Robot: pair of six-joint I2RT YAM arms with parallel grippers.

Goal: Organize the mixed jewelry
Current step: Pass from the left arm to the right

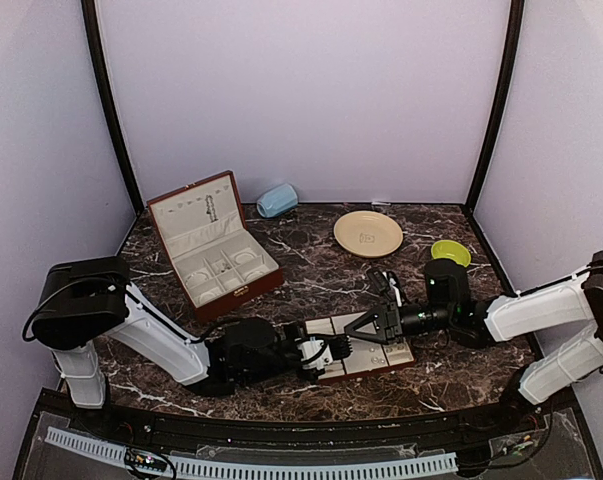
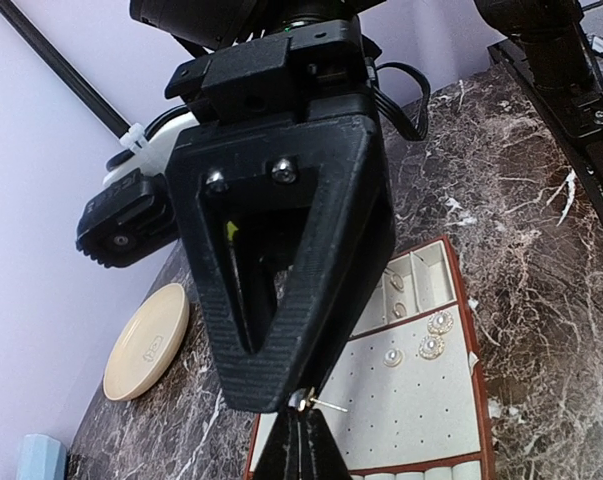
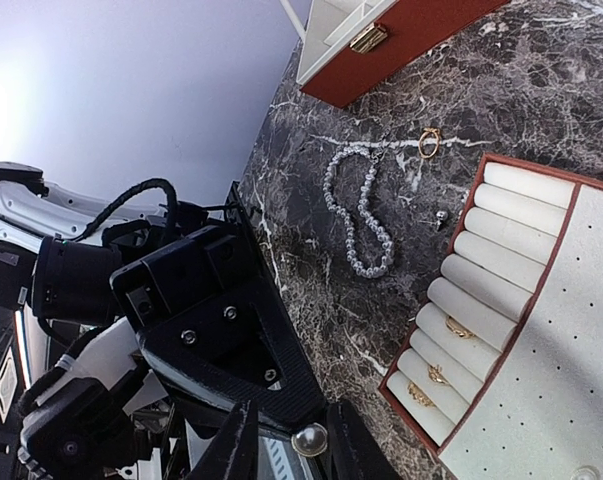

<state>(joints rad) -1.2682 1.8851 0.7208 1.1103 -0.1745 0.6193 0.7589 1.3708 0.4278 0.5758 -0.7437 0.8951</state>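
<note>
The two pincers meet tip to tip over the flat cream tray with soft rolls and a red-brown rim [image 3: 571, 340]. The left pincer [image 2: 299, 440] is pressed together. It pinches a tiny silvery earring with a round ball head [image 3: 309, 438] right at its point. The right pincer [image 3: 293, 445] is spread a little. Its two fingers [image 3: 239, 445] stand one on each side of the ball head, with a gap, so it is not squeezing the earring.

Under both pincers, on the tray's flat part with little holes, sit three small sparkly earrings [image 2: 431, 347]. Off to one side of the right pincer, three gold-coloured rings [image 3: 459, 328] are tucked between the rolls.

Past the roll end of the tray, farther from the right pincer, the long strand of small white beads [image 3: 369, 270] lies in a loose loop on the dark marble table [image 3: 541, 90]. A lone gold-coloured ring [image 3: 429, 143] lies just beside the strand. A very small silvery bit [image 3: 441, 215] lies between the strand and the tray; I cannot tell what it is.

Well behind the left pincer stands the open red-brown box with cream lining [image 1: 211, 245]. Well beyond the right pincer, toward the back wall, are the round cream plate [image 1: 368, 233] and a small green bowl [image 1: 450, 252].
</note>
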